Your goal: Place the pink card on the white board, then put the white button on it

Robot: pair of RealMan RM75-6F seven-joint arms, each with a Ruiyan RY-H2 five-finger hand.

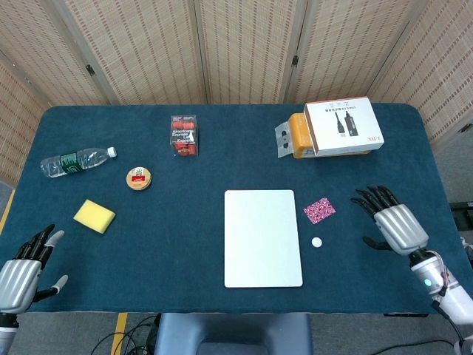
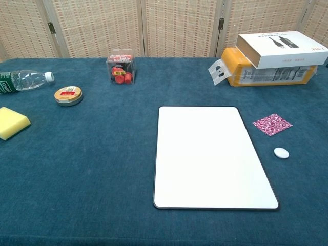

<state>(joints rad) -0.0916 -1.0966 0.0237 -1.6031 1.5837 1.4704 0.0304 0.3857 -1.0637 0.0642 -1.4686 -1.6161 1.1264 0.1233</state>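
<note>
The card (image 1: pixel 319 210) is a small pink square with a fine white pattern, lying flat and turned like a diamond on the blue tabletop (image 1: pixel 185 222). It sits just beside the board's upper right corner, apart from it. The board (image 1: pixel 263 237) is a plain white rectangle with rounded corners and a thin dark edge, lying flat near the middle of the tabletop with nothing on it. The button (image 1: pixel 316 242) is a small white oval resting on the tabletop below the card, close to the board's right edge but not touching it.

The right hand (image 1: pixel 387 224) is over the tabletop to the right of the card and button, near both but touching neither. Its fingers are spread and point toward the card, the thumb held out to the side, and it holds nothing. The left hand (image 1: pixel 21 270) is at the near left corner of the tabletop, well apart from the card, board and button. Its fingers are also apart and empty. Neither hand shows in the chest view.

Further back stand a white box (image 1: pixel 344 126) on a yellow packet (image 1: pixel 298 135), a clear case of red items (image 1: pixel 184 134), a tin (image 1: pixel 138 178), a bottle (image 1: pixel 77 160) and a sponge (image 1: pixel 94 216).
</note>
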